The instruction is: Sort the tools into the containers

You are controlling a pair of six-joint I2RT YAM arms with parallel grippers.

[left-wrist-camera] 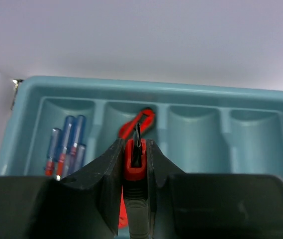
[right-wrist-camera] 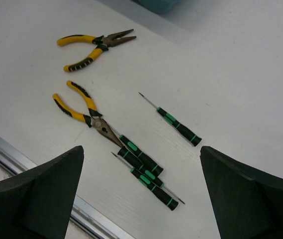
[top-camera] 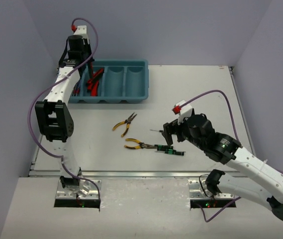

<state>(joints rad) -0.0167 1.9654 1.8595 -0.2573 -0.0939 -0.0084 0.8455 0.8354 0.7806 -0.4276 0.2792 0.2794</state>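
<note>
White worktop (top-camera: 201, 94), grey walls, teal tray (top-camera: 126, 97) at the far left; left fingers (left-wrist-camera: 110, 167) clenched on a red-and-black utility knife (left-wrist-camera: 134, 167) above the tray's second compartment from the left, where another red knife (left-wrist-camera: 143, 118) lies, contact between the two unclear from this angle, and blue-handled screwdrivers (left-wrist-camera: 66, 144) lie in the first compartment. Right fingers (right-wrist-camera: 240, 189) spread wide, holding nothing, above the loose tools on the worktop: two yellow-handled pliers (right-wrist-camera: 92, 50), a cluster of black-and-green precision screwdrivers (right-wrist-camera: 146, 172) touching the nearer pair's nose, and one more precision screwdriver (right-wrist-camera: 178, 127) just beside them.
</note>
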